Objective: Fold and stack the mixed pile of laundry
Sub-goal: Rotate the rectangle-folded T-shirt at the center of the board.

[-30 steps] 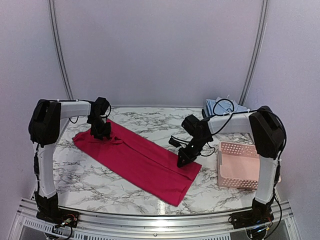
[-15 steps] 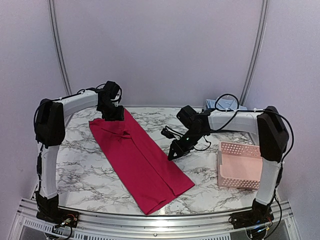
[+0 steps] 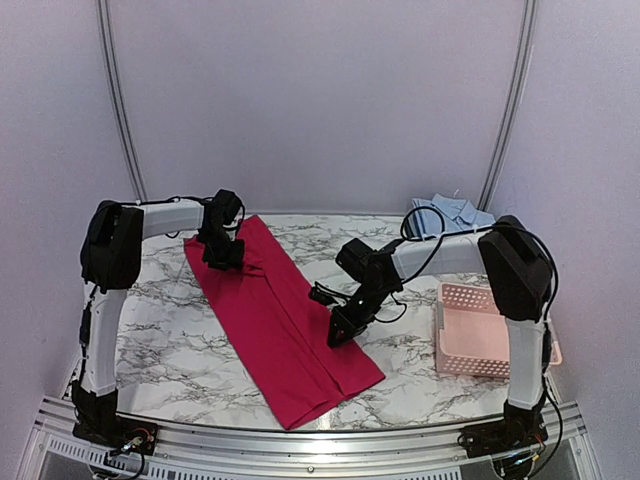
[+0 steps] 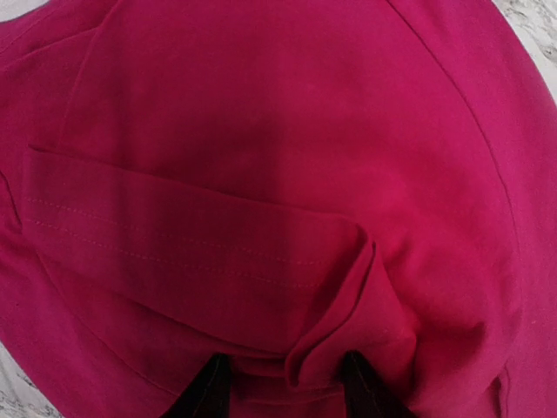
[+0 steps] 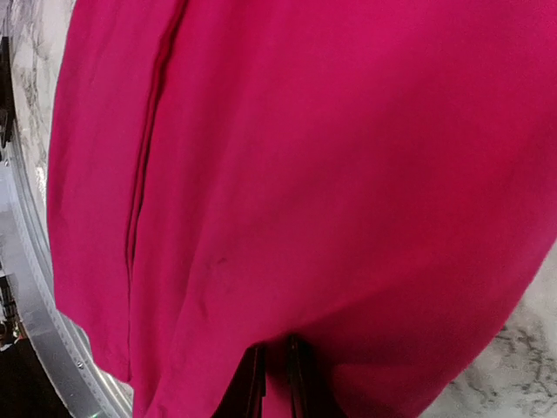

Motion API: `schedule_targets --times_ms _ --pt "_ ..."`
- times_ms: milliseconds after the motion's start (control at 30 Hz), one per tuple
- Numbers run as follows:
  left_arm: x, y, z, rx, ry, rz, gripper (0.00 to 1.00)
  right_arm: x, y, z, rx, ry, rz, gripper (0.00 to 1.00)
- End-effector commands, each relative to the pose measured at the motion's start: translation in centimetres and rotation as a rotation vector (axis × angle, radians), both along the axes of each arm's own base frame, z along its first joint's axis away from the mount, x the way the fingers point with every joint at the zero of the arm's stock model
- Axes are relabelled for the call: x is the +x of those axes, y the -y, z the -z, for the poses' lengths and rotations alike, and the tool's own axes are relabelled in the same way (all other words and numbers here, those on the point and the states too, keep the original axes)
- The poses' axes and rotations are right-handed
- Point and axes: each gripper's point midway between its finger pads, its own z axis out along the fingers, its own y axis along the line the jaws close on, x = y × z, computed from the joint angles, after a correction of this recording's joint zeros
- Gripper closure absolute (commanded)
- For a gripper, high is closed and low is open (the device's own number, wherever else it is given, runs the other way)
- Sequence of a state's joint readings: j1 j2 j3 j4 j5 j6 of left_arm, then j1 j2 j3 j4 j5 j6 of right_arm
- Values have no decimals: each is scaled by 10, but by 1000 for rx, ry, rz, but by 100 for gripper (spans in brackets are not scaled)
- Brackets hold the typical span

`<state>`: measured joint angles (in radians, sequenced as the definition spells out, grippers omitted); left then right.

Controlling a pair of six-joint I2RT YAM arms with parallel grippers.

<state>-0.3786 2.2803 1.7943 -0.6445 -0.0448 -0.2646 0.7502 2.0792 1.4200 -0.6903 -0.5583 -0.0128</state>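
- Lying as a long, narrow strip on the marble bench (image 3: 165,330), the magenta-red garment (image 3: 285,330) is stretching diagonally to the left of the pink basket (image 3: 478,296).
- The left claw (image 4: 283,383) is open around a raised fold of the garment at the end farthest from the basket.
- The right claw (image 5: 277,374) is on top of the garment, in from its edge on the side facing the basket, its fingers nearly together.
- The light blue shirt (image 3: 452,212) is lying just behind the basket.

Matt, fine-woven magenta-red cloth garment (image 3: 280,320), stitched seams showing, white grey-veined marble-look bench (image 3: 170,330), smooth, faint sheen, pink plastic lattice basket (image 3: 470,297), light blue collared cloth shirt (image 3: 450,212), soft and matt, silver metal front rail (image 3: 300,442), brushed.
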Motion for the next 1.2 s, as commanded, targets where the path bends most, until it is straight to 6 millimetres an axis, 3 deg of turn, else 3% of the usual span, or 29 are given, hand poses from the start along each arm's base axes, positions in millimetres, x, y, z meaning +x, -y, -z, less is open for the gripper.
schedule_targets --times_ms 0,67,167,233,400,500,567,733,867,1167 --pt "5 36 33 -66 -62 70 55 -45 -3 13 -7 -89 -59 88" --pt "16 59 37 -100 -50 99 55 -60 -14 10 26 -128 -70 88" --pt "40 90 39 -130 4 142 54 -62 -30 3 40 -105 -78 85" --pt "62 102 20 -168 77 141 51 -56 -37 -4 61 -88 -81 81" --pt "74 104 -47 -193 205 162 46 -30 -52 -40 144 -3 -77 72" --pt "63 91 -83 -164 245 159 46 -5 -53 -60 200 40 -31 71" --pt "50 79 -90 -141 234 151 46 15 -52 -69 223 81 -1 71" --pt "6 61 -64 -133 127 131 48 77 -45 -69 188 170 128 71" --pt "-11 57 -35 -148 84 121 49 118 -47 -66 169 217 199 71" --pt "12 60 2 -111 72 99 51 184 -63 -44 165 291 345 71"
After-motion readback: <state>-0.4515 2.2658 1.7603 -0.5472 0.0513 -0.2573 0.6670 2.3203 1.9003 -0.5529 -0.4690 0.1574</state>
